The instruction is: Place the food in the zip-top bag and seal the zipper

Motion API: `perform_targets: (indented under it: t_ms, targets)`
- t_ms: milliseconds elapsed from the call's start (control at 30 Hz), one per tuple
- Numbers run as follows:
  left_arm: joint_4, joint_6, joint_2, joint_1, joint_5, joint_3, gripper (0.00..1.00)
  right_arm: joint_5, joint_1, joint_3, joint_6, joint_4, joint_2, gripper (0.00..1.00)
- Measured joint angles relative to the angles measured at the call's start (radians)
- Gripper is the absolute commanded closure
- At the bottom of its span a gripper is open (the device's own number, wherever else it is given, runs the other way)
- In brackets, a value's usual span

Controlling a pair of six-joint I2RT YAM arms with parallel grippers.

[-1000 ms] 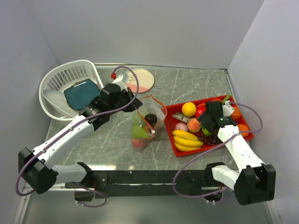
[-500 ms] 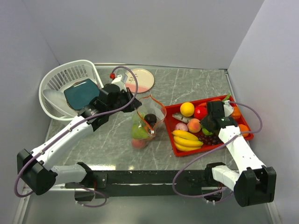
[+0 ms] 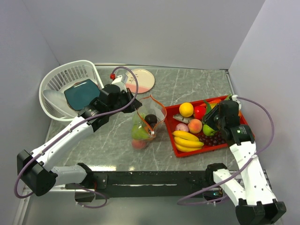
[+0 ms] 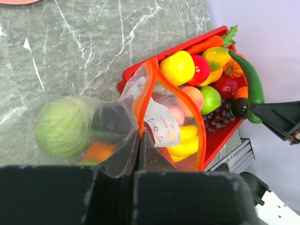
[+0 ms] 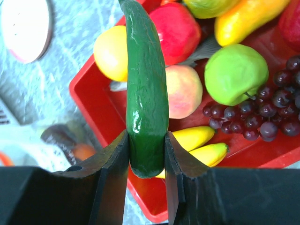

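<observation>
The clear zip-top bag (image 3: 148,123) stands open on the table, its orange-red zipper strip (image 4: 150,89) forming a loop. It holds a green cabbage-like piece (image 4: 61,126), a dark piece and an orange piece. My left gripper (image 4: 139,137) is shut on the left part of the bag's rim and holds the mouth up. My right gripper (image 5: 146,140) is shut on a long dark green chilli (image 5: 145,89) and holds it above the red tray (image 3: 169,131). The tray holds an orange (image 3: 186,109), a peach (image 3: 194,125), bananas (image 3: 186,139), grapes (image 3: 213,139) and more.
A white lattice basket (image 3: 56,77) with a teal plate (image 3: 82,93) stands at the back left. A pink plate (image 3: 144,79) lies behind the bag. Walls close in on the left, back and right, the right one just beyond the tray.
My right gripper has risen from the tray with the green chilli. My left gripper and the bag have not moved.
</observation>
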Motion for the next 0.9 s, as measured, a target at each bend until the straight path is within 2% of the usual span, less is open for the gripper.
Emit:
perform_targets:
  t_ms: [100, 233, 333, 533, 667, 900]
  targets:
    - [0.000, 0.000, 0.000, 0.000, 0.000, 0.000, 0.99, -0.058, 0.000, 0.006, -0.043, 0.002, -0.031, 0.99]
    - [0.000, 0.000, 0.000, 0.000, 0.000, 0.000, 0.99, -0.215, 0.008, 0.006, -0.088, 0.049, -0.068, 0.96]
    - [0.000, 0.000, 0.000, 0.000, 0.000, 0.000, 0.99, -0.297, 0.098, 0.045, -0.102, 0.072, -0.060, 0.94]
    - [0.000, -0.002, 0.000, 0.000, 0.000, 0.000, 0.99, -0.306, 0.371, 0.246, -0.101, 0.070, 0.048, 0.96]
    - [0.000, -0.002, 0.000, 0.000, 0.000, 0.000, 0.99, -0.276, 0.454, 0.300, -0.089, 0.045, 0.087, 0.96]
    - [0.002, -0.003, 0.000, 0.000, 0.000, 0.000, 0.99, -0.254, 0.556, 0.301, -0.074, 0.001, 0.150, 0.95]
